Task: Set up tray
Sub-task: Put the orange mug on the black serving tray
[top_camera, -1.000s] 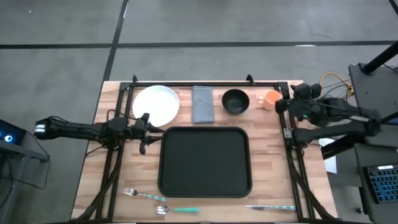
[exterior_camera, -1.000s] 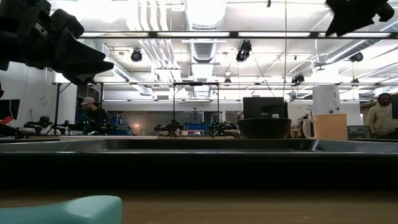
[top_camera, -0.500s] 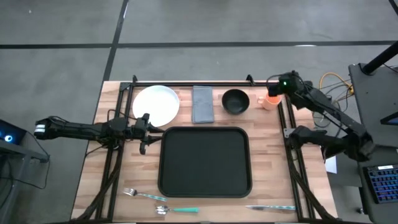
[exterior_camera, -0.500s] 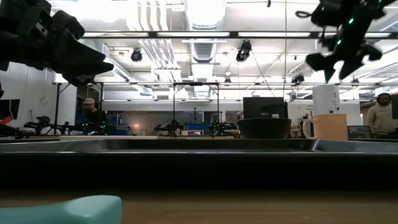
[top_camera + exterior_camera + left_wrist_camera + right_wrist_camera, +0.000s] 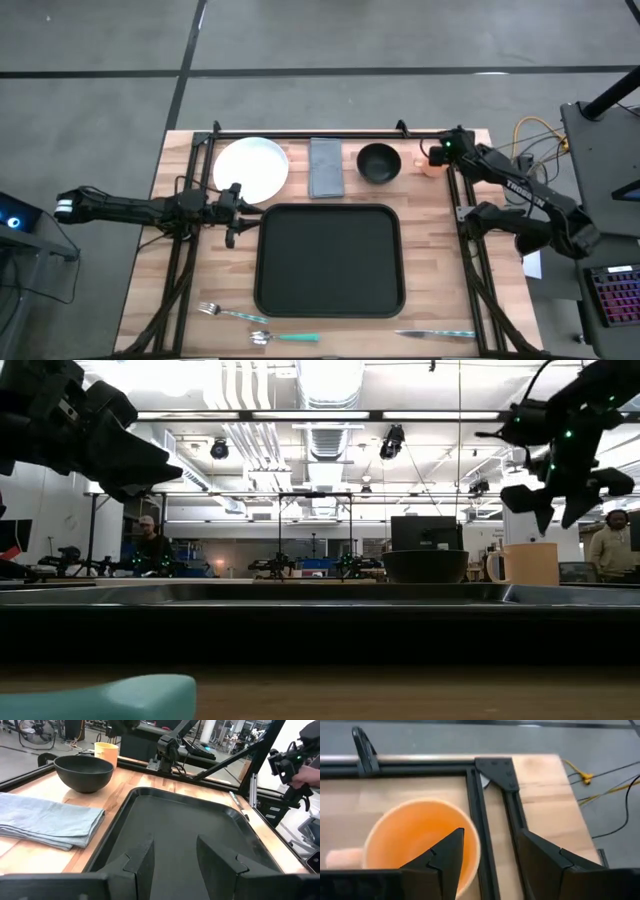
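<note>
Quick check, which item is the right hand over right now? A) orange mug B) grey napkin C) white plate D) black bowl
A: the right hand is above the orange mug at the table's far right corner, and the right wrist view looks down at a slant into the mug, mostly left of the gap between the open fingers.

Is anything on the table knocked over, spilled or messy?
Nothing stands out. The round white plate, folded grey napkin, black bowl and orange mug sit upright in a row behind the empty black tray. The fork, spoon and knife lie in front of it.
</note>
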Controlling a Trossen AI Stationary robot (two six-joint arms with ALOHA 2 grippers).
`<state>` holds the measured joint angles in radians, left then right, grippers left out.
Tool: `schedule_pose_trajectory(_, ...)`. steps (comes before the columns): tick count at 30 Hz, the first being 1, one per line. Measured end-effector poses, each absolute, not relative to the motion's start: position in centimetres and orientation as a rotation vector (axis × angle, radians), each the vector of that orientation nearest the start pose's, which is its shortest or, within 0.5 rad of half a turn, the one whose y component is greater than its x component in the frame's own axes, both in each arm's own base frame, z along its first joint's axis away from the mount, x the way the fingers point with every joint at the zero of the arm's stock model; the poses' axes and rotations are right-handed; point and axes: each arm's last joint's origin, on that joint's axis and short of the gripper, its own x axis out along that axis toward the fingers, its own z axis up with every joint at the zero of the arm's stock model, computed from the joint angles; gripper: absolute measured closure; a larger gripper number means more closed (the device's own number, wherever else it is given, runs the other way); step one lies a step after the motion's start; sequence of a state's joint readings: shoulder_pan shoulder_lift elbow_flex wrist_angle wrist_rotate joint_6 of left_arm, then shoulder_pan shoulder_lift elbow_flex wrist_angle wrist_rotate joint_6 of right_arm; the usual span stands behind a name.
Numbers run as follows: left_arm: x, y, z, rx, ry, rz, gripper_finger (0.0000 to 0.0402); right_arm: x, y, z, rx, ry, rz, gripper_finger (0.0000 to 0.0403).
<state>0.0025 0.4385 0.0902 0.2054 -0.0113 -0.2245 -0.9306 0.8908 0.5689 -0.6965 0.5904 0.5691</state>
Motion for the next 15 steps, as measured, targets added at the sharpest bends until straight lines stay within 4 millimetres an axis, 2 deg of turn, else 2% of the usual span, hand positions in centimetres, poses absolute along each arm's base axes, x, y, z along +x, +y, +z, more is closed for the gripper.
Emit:
schedule_pose_trajectory(7,12.7,0.1,17.4,-0.223,0.142,0.030,0.0275,8.1,-13.3,19.1,0.651,0.665,-1.603,0.0207)
schedule_pose_trajectory(15,12.7,0.1,17.3,-0.223,0.147,0.030,0.0275,8.5,-13.8,17.8,0.663,0.673,-1.601,0.0209)
